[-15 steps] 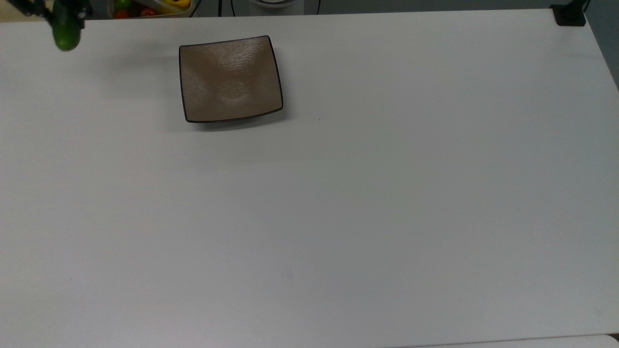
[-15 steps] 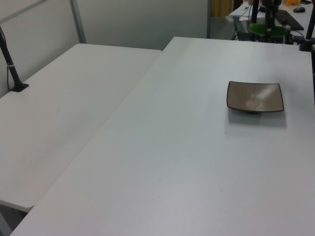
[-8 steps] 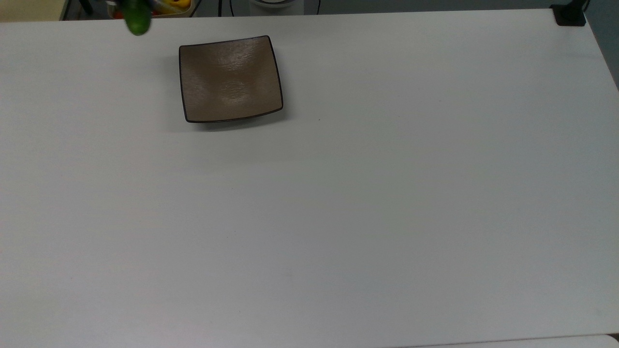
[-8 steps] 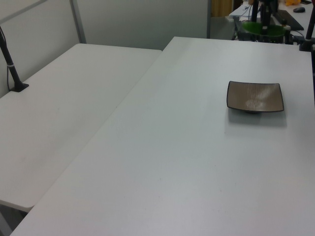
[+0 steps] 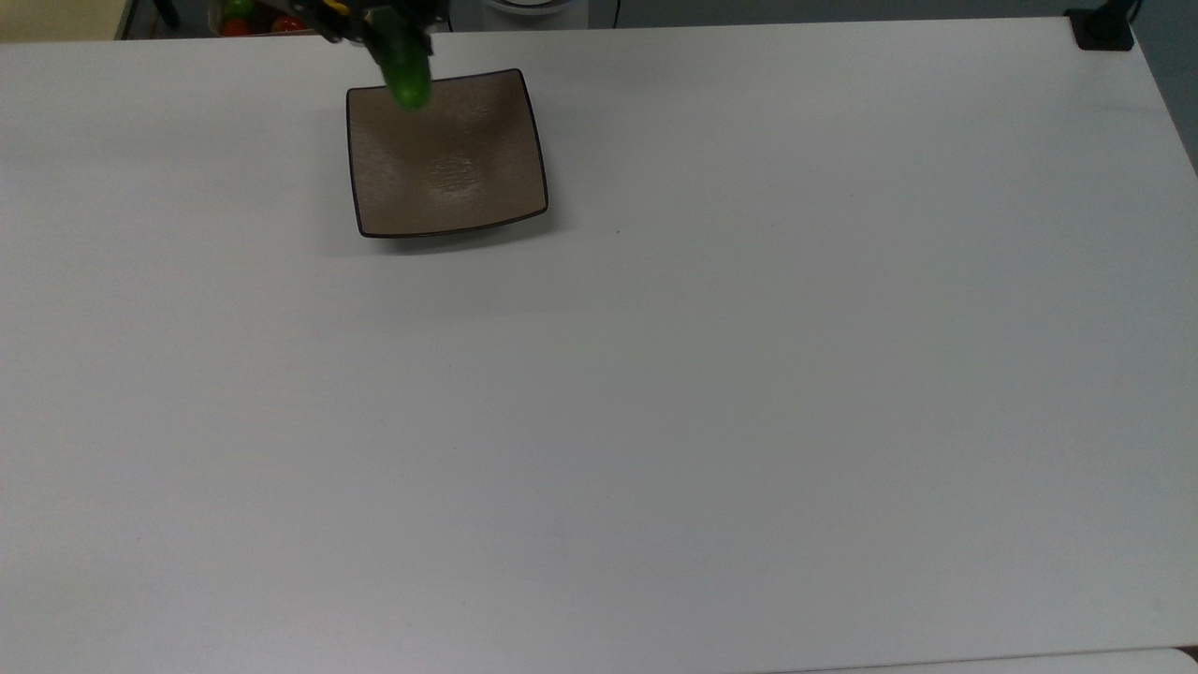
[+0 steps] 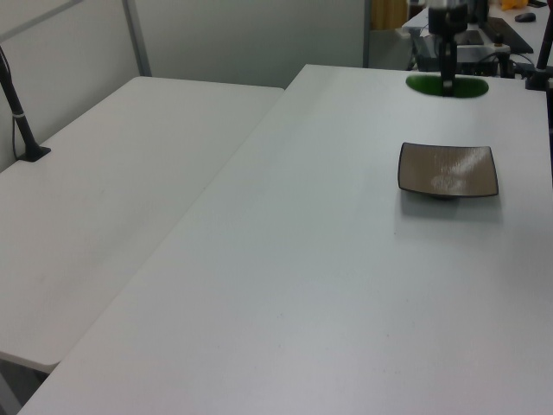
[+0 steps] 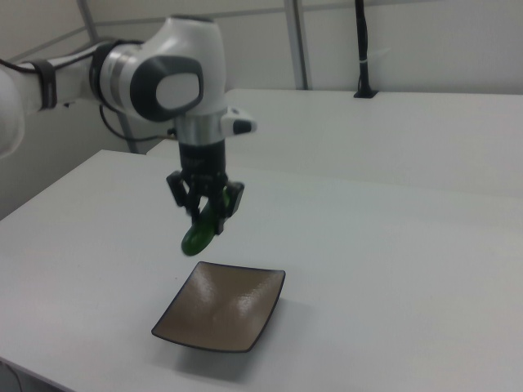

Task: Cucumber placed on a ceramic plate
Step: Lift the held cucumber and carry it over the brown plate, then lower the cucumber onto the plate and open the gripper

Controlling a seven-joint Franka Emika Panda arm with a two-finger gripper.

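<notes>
Taking the ceramic plate as your landmark: in the top view, to its upper left beyond the desk's far edge, you have a container of red, green and yellow produce. Just right of that, the gripper hangs over the plate's far edge with its jaws pinching the cucumber, whose lower rounded end overlaps the plate's far rim as the camera sees it. The cucumber is smooth, dark green and blunt-ended; the plate is square, brown-taupe and glossy, with a thin dark rim, upturned corners and a faintly rippled surface.

In the right view the white Franka arm reaches in from the right view's left, and the gripper holds the cucumber tilted, its lower end toward the plate and clearly above it, not touching. The plate sits flat on the desk, casting a shadow beneath its raised edges.

In the left view the cucumber shows as a green bar beyond the plate, crossed by the dark gripper.

To the plate's right in the top view you have wide, bare, matte white desk, and a black clamp sits at the far right corner. No readable writing can be made out.
</notes>
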